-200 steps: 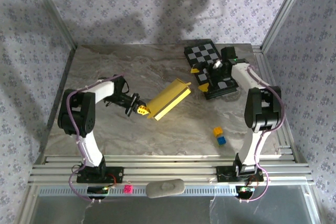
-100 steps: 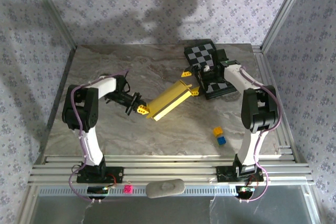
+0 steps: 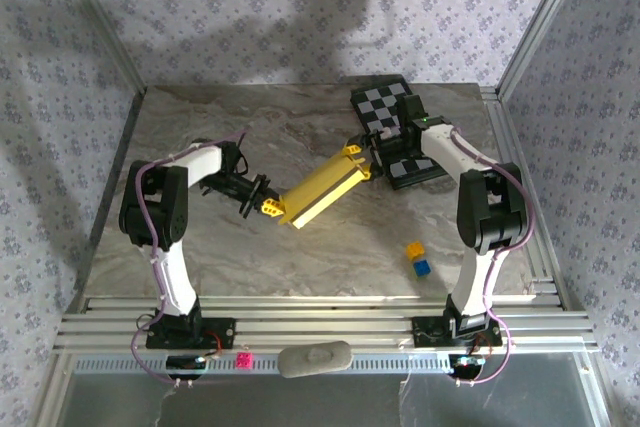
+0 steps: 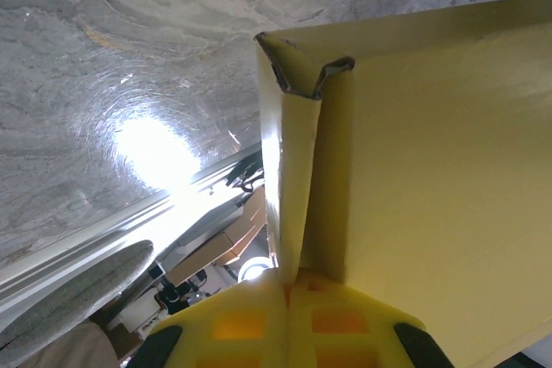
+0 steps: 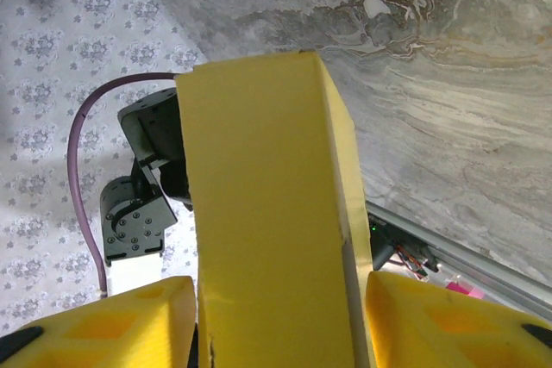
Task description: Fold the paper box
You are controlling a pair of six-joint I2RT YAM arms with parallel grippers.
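A: Box material, quick?
B: The paper box (image 3: 320, 187) was thin yellow cardboard, smooth with a slight sheen, folded into a long flat rectangular sleeve. In the left wrist view one corner was crumpled where a flap tucked in, and the raw brownish edge showed.

A: Surface?
B: The bench (image 3: 250, 117) was grey and marbled. It was glossy, with a bright glare patch.

A: Left end effector?
B: The left end effector (image 3: 268, 208) was closed tight. Its fingers (image 4: 233, 329) were yellow moulded plastic with square recesses. They pinched a folded flap at one end of the box, and the rest of the box ran straight out ahead of the fingertips.

A: Right one?
B: The right end effector (image 3: 362, 159) was at the opposite end of the box. Its fingers (image 5: 112, 325) stood partway apart with the sleeve between them. Both pads were against the sleeve's sides with no gap I could see, so I called it clamped on the box.

A: So the box was where?
B: It spanned the space between the two end effectors, one end in each. Its underside was clear of the bench.

A: Other stuff?
B: A flat black-and-white chequered board (image 3: 385, 105) lay just behind the right end effector. A small yellow cube (image 3: 414, 248) touched a blue cube (image 3: 421, 267). Both were well apart from the right end effector, back toward its arm's base.
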